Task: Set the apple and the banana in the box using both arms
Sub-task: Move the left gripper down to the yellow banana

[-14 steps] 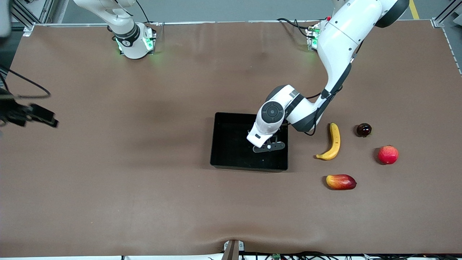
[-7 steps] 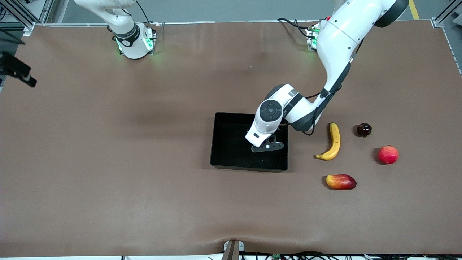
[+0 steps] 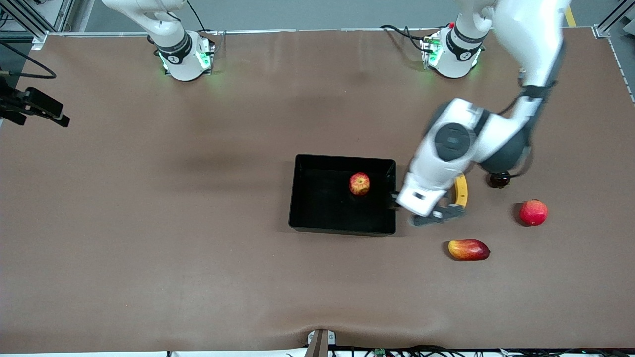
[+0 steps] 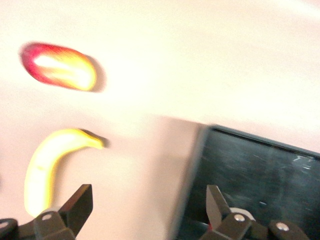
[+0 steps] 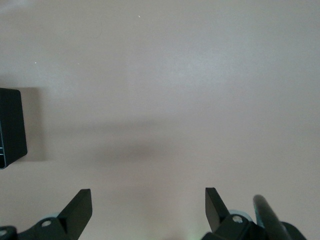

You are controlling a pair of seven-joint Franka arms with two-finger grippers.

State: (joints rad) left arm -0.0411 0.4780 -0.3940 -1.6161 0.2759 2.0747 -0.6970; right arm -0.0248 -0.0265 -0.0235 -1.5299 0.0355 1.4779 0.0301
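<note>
Left hand [image 3: 432,214] crowds the banana [image 3: 462,190] beside the box [image 3: 297,198].

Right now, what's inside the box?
Only the apple sits in the box, near its wall toward the left arm's end. The rest of the floor shows bare. The open left gripper covers part of the banana beside the box.

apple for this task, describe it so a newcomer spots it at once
Start at the black box mid-table. The apple is the only fruit in it, toward the left arm's end. Small, round, red with yellow streaks; the plainer pinkish-red round fruit lies out on the brown table.
</note>
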